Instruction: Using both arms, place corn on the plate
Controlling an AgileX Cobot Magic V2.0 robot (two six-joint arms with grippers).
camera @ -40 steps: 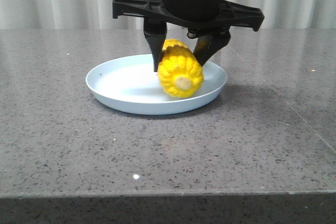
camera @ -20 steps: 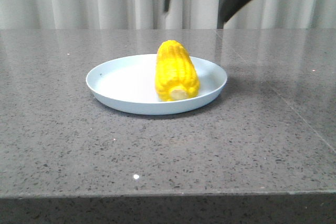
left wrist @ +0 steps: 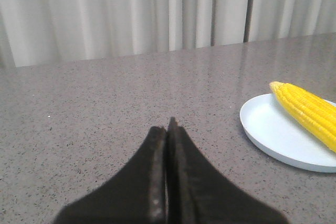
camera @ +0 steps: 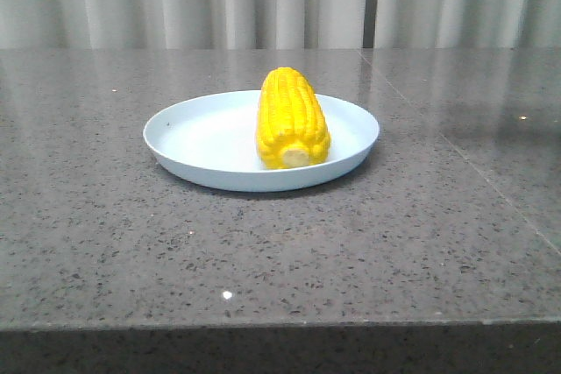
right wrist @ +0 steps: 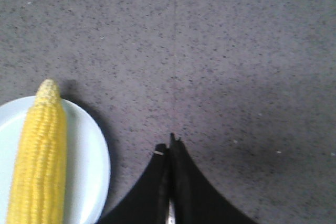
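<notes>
The corn point(camera: 293, 119) is found resting on the plate point(camera: 193, 140), unheld; the left gripper point(left wrist: 168, 129) and right gripper point(right wrist: 170, 145) are closed and empty. Placement is judged complete.

In the right wrist view, the corn point(right wrist: 38, 156) and the plate point(right wrist: 93, 166) are cut off at 7 o'clock. In the left wrist view, the picture's edge at 3 o'clock cuts both. The left gripper point(left wrist: 167, 129) looks blurred.
</notes>
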